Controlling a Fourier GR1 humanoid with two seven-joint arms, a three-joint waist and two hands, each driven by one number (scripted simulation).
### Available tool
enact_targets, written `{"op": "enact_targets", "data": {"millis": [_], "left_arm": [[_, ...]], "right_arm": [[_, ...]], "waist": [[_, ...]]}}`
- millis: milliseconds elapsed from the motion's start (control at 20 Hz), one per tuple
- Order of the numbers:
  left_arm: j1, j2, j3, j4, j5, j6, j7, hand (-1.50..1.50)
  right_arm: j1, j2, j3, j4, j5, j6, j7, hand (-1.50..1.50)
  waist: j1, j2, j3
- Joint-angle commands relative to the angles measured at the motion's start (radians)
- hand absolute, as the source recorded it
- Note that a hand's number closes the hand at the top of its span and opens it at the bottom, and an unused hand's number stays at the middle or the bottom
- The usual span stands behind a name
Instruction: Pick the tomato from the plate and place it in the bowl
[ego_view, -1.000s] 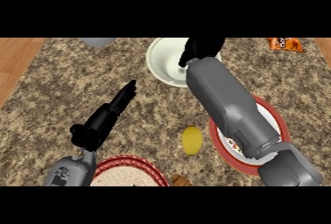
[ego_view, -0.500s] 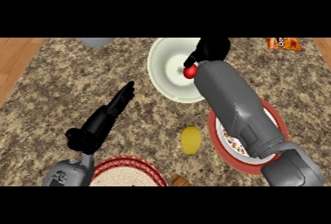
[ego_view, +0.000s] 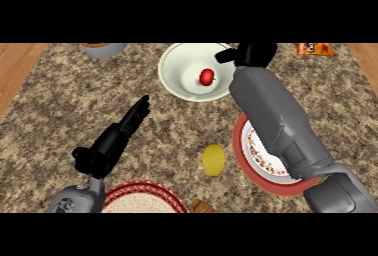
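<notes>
Inside the white bowl (ego_view: 184, 75) at the counter's far side lies the red tomato (ego_view: 207, 76), apart from the right hand (ego_view: 251, 54), whose fingers I cannot make out. Nearer, the left hand (ego_view: 118, 137) rests open, fingers straight, beside the red-rimmed plate (ego_view: 247, 160).

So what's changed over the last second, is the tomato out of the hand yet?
Yes. The tomato has left the right robot hand and now lies inside the white bowl; half a second ago it was still at the hand, over the bowl. The hand has drawn back to the bowl's right rim. The left robot hand, the red-rimmed plate and the yellow object have not moved.
</notes>
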Motion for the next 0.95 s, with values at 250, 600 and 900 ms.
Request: {"op": "enact_targets", "data": {"millis": [250, 600, 900], "left_arm": [[0.027, 0.022, 0.047, -0.014, 0.01, 0.005, 0.01, 0.0], [0.07, 0.005, 0.028, -0.051, -0.016, 0.032, 0.021, 0.0], [0.084, 0.037, 0.067, -0.052, 0.019, -0.004, 0.008, 0.0]], "right_arm": [[0.228, -0.044, -0.075, -0.239, -0.082, -0.166, -0.061, -1.5], [0.53, -0.061, 0.005, -0.661, -0.082, -0.063, -0.061, -1.5], [0.893, -0.113, 0.068, -1.073, -0.215, 0.056, -0.102, -1.5]], "waist": [[-0.058, -0.02, 0.0], [-0.087, -0.034, -0.001], [-0.077, -0.027, -0.001]]}}
